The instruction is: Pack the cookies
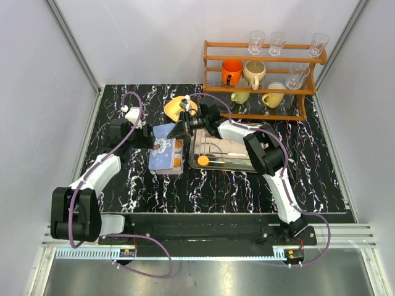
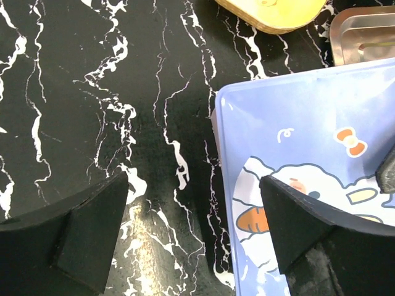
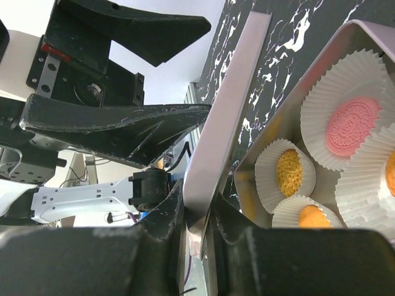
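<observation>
Cookies (image 3: 353, 126) look light and crumbly, pinch rims gently. Right fingers (image 3: 157, 246) clamp the lid (image 3: 228, 123); left fingers (image 2: 80, 234) wide.

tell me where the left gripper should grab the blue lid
Probably best: take the lid by its thin left rim, coming in from the left. It is a flat sheet, and that rim shows between the fingers of the open left gripper. The right gripper pinches another edge, so stay clear of it.
</observation>
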You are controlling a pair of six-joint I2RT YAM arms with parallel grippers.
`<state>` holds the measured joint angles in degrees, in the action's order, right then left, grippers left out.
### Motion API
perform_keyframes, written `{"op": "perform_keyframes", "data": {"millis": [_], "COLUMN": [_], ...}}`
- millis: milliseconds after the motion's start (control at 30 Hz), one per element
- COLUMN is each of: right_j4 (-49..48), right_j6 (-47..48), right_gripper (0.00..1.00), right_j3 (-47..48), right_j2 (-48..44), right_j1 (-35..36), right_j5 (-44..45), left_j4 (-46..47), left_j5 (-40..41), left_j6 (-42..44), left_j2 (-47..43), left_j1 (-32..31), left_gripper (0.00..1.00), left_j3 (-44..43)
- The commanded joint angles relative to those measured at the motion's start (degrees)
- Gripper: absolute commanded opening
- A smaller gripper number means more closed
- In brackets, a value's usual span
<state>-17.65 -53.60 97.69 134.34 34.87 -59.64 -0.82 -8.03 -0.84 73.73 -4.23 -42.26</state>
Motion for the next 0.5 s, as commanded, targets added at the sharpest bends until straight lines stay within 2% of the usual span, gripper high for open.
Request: {"op": "perform_keyframes", "data": {"millis": [0, 467], "right_j4": [-1.9, -5.1], "right_j6": [-0.4, -6.0], "right_gripper": [0.04, 0.04], "right_j3": [3.2, 4.7], "right_j2": [0.7, 3.7], "right_j1": [0.5, -1.6], "right_j5": [-1.1, -0.7], "left_j4": [5.8, 7.6], "left_j5": [-3.9, -5.1], "left_j6": [-1.1, -1.0], "left_j2": [1.0, 2.0], "left_j1": [0.4, 0.4], "left_gripper": [0.90, 0.90], "left_j3": [0.2, 0.3]}}
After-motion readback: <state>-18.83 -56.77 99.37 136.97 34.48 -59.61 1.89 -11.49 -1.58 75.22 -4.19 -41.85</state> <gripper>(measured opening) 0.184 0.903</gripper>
